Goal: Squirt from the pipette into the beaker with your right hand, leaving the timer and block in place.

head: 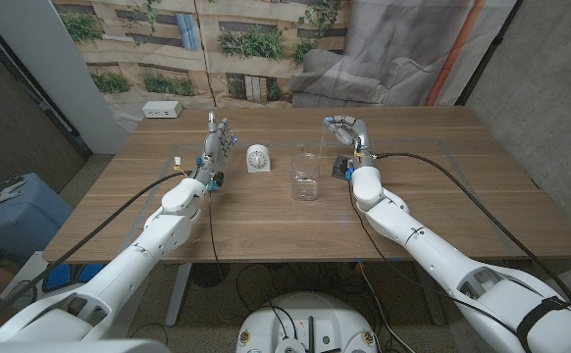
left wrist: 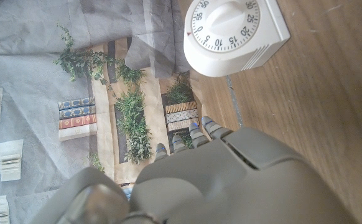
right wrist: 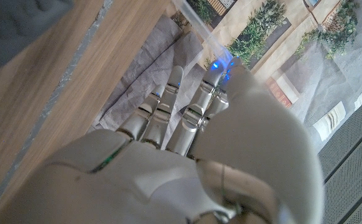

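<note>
White-shelled arms, black cables alongside, end in grey jointed hands.

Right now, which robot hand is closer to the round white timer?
The left. The left robot hand stands just beside the round white timer, on its left. The right robot hand is farther off, beyond the clear glass beaker.

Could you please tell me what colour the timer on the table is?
The timer is white with dark numerals around its dial, best seen in the left wrist view.

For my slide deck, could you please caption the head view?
Right hand raised beside the clear beaker; left hand upright near the white timer.
</note>
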